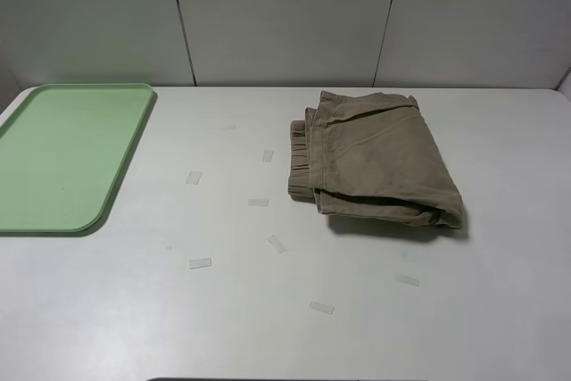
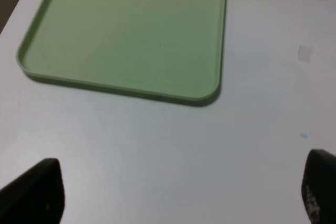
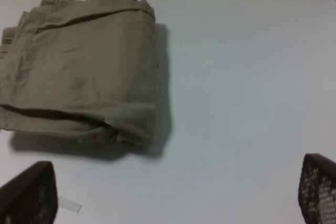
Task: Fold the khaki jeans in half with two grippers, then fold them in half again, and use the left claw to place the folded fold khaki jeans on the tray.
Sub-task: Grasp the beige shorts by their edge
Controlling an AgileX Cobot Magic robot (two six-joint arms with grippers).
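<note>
the pale-green tray (image 1: 62, 158) lies flat at the far left of the white bench (image 1: 268, 336), its left side cut off by the frame in the high view. of the left end effector (image 2: 176, 192) only two dark, blurred fingertips (image 2: 31, 195) show, spread wide apart over bare bench on the near side of the tray, not touching it. small clear tape strips (image 1: 200, 263) dot the broad open middle. the khaki jeans (image 1: 375, 162) lie folded in a thick stack right of centre, toward the far edge, inner layers hidden. the right end effector (image 3: 173, 195) is likewise spread wide, holding nothing, near the jeans but apart from them.
</note>
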